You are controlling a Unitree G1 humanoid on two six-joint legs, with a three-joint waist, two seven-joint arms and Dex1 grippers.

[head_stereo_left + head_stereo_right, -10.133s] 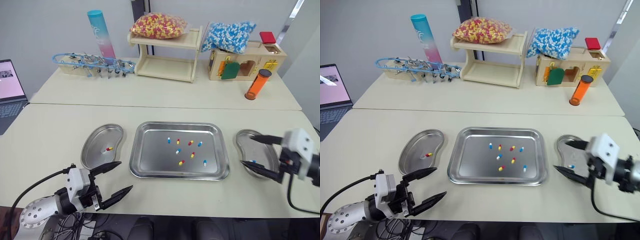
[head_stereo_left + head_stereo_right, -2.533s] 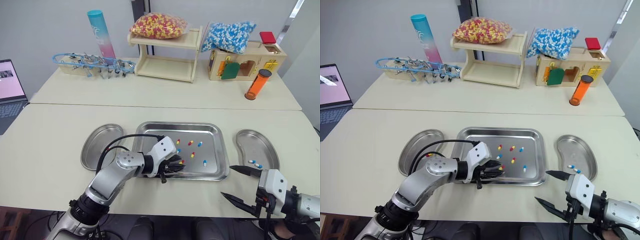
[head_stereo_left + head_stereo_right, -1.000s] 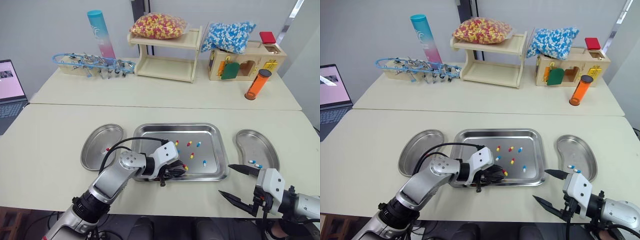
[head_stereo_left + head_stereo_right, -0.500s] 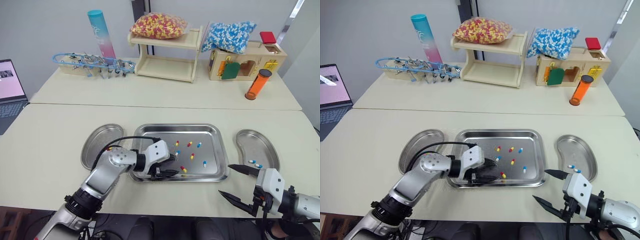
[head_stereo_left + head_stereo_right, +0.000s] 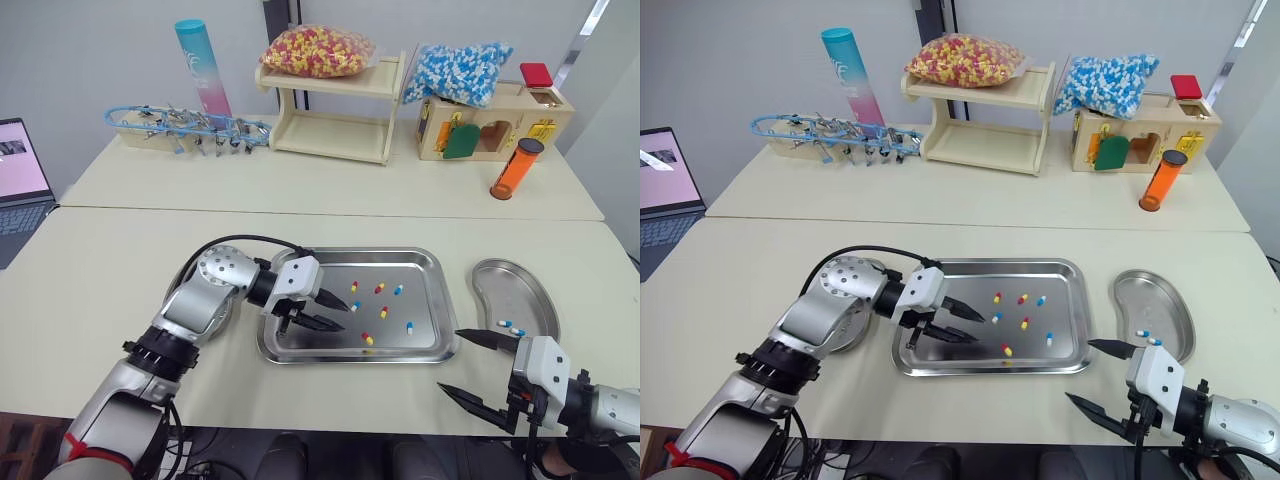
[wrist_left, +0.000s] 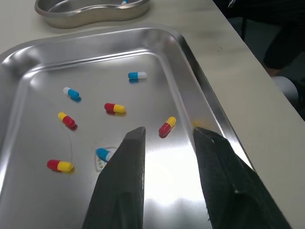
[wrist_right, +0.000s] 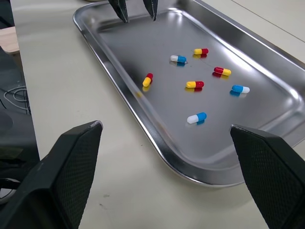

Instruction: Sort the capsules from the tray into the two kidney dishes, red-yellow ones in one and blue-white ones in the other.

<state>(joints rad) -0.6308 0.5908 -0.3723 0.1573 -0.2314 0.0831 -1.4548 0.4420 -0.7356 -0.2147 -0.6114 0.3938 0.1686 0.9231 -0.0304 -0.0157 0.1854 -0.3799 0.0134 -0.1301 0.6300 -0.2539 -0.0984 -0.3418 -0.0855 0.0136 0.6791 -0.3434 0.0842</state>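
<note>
My left claw (image 5: 345, 317) is out over the left half of the tray (image 5: 380, 252), low above the steel. Its two black fingers are parted a moderate way, with nothing between them.

On the tray I count four red-yellow capsules (image 5: 379, 288) and three blue-white capsules (image 5: 398, 290), loose across the middle and right, none touching another. Closest to me is a blue-white one (image 5: 354, 306), just off the tip of my far finger. In the left wrist view it is half tucked behind that finger. A red-yellow one (image 5: 367, 339) lies a little past my near fingertip, close to the tray's front rim.

The left kidney dish (image 5: 225, 308) sits beside the tray, mostly under my left arm, so I cannot tell what is in it. The right kidney dish (image 5: 515, 290) is beside the tray on the other side, with a blue-white pair (image 5: 503, 323) lying in its near end.

My right claw (image 5: 449, 360) hangs over bare table by the front edge, just off the tray's near right corner. Its fingers are spread wide and it is empty.
</note>
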